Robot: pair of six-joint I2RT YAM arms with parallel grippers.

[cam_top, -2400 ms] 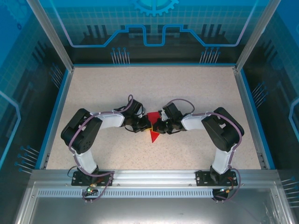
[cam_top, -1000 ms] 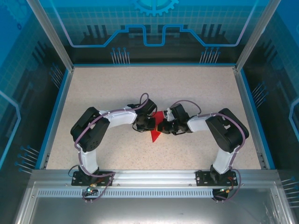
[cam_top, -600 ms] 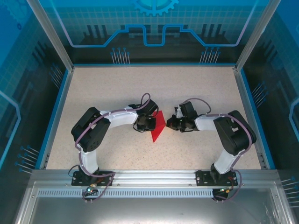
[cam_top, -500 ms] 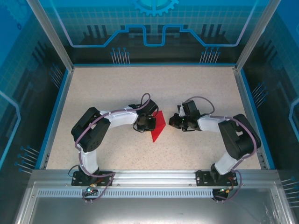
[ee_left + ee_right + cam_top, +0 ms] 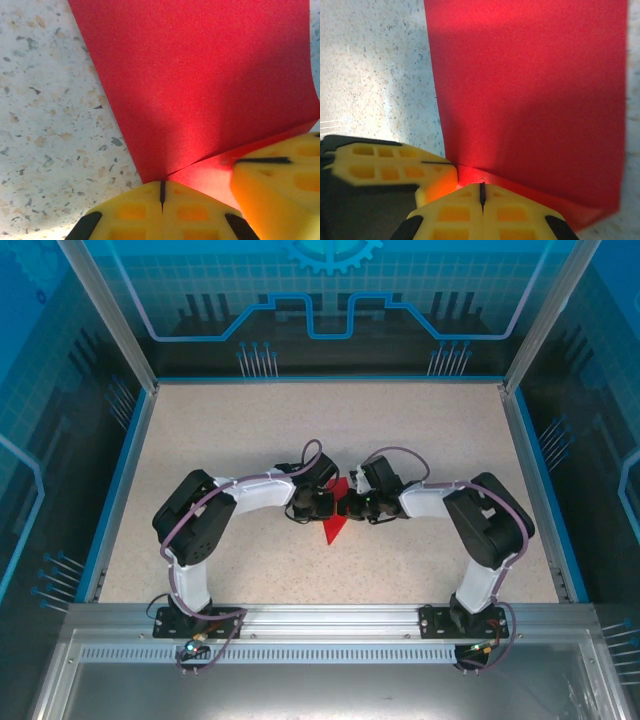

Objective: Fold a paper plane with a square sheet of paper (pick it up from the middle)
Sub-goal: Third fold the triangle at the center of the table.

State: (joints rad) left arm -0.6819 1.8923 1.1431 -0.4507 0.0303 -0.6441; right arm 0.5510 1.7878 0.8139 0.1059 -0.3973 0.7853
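Observation:
The red sheet of paper (image 5: 331,526) lies folded into a pointed triangle at the middle of the speckled table (image 5: 230,440), tip toward the near edge. My left gripper (image 5: 327,505) and right gripper (image 5: 346,508) meet nose to nose over its middle. In the left wrist view the paper (image 5: 200,75) shows a raised flap and a crease running to my shut left gripper (image 5: 161,189), whose tips sit at the paper's edge, with the right gripper's yellow fingers (image 5: 280,185) alongside. In the right wrist view the paper (image 5: 530,75) spreads ahead of the shut right gripper (image 5: 481,192), and the left fingers (image 5: 390,167) touch beside it.
A blue rim (image 5: 120,480) and slanted aluminium posts (image 5: 105,315) fence the table. A metal rail (image 5: 330,618) carrying both arm bases runs along the near edge. Open table surface lies behind and to both sides of the arms.
Half a second ago the right gripper stood off to the right of the paper; it has swung back left and now meets the left gripper. The left arm has held still.

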